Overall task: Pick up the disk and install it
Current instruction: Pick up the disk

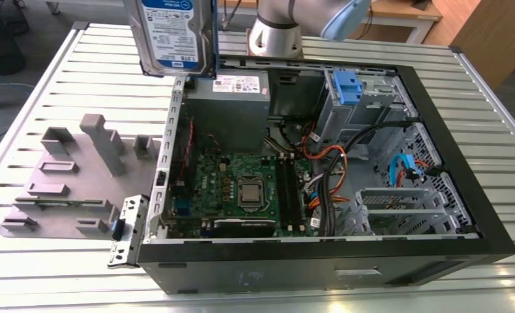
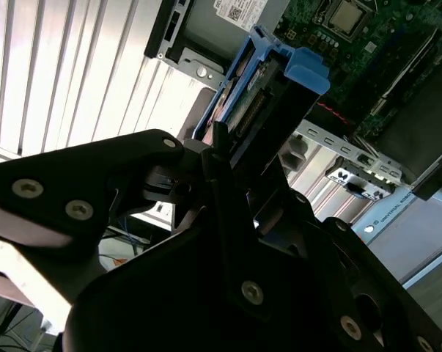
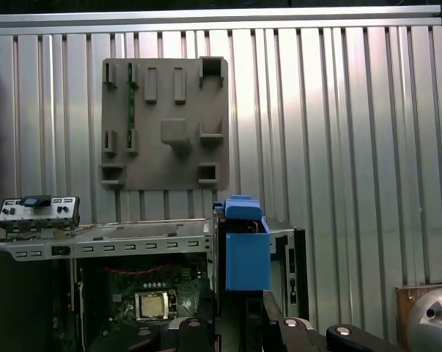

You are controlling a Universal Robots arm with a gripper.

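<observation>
The gripper [image 2: 226,152] pinches the disk [image 1: 172,36] between its jaws, high above the open computer case [image 1: 309,270] (over its power supply [image 1: 227,107] corner). Pickup looks done; installing it in the case remains.

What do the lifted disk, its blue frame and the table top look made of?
The disk: likely a metal casing, with a grey-silver rim around a glossy white-and-blue label. The blue frame: seemingly plastic, matte, moulded with rounded corners. The table top: metal, probably aluminium; silvery slats catching reflections.
</observation>
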